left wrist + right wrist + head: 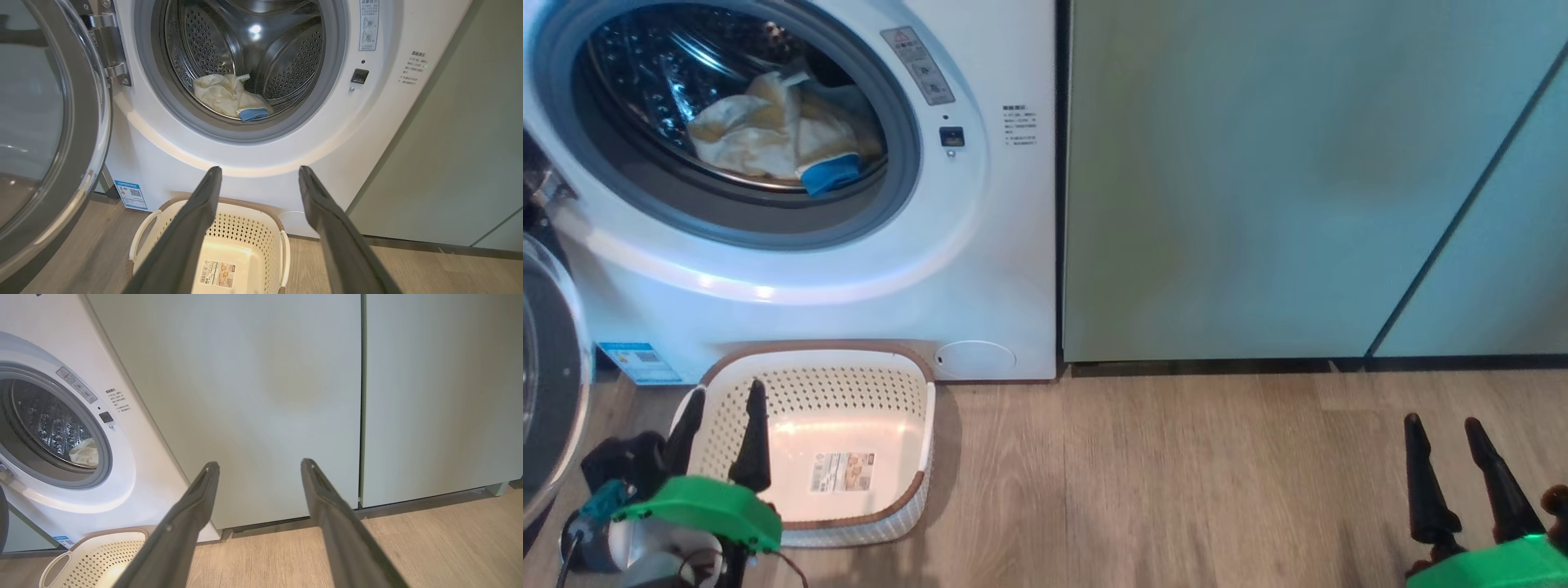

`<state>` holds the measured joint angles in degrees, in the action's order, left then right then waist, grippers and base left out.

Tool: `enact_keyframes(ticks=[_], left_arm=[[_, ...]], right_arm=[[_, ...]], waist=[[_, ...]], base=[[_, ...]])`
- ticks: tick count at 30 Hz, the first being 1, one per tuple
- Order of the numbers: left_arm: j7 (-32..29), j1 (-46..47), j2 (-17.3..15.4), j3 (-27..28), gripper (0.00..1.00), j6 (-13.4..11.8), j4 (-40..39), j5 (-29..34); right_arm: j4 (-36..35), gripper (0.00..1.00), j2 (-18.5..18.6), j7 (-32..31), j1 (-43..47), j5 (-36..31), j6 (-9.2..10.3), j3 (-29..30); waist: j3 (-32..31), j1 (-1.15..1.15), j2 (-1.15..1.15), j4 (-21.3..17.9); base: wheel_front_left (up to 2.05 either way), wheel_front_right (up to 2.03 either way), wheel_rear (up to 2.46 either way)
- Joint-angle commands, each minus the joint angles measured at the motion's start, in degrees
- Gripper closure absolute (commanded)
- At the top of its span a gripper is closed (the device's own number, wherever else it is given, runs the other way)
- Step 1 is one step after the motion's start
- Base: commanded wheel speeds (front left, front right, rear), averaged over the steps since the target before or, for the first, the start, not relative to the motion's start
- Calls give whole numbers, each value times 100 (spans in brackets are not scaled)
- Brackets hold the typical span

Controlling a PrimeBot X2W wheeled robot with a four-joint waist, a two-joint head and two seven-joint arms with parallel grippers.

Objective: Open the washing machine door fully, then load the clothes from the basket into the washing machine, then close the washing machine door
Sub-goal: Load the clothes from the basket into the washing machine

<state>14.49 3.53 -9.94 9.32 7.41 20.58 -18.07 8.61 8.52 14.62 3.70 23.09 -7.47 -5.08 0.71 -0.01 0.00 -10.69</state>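
Two of the three steps look done to me: the clothes (776, 135) lie in the drum (645, 73) of the washing machine (980, 269), and the basket (817, 347) just before it holds nothing but its label (842, 471). My left gripper (727, 394) and right gripper (1444, 425) both hang spread and empty, so next I judge the left one must reach the washing machine door (556, 408), swung wide at left, and push it shut.
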Motion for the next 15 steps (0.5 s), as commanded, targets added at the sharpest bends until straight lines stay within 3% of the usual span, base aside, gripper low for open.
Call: enact_keyframes(ticks=[1,15], left_arm=[[51,157,-107,229,0,4,-240,3],[51,-108,-285,3,0,7,-322,-165]], right_arm=[[-214,0,49,38,-88,-71,-2,-38],[-255,0,20,38,31,-122,-2,63]], waist=[[-43,1,0,43],[-191,1,0,143]], base=[[0,0,0],[0,0,0]])
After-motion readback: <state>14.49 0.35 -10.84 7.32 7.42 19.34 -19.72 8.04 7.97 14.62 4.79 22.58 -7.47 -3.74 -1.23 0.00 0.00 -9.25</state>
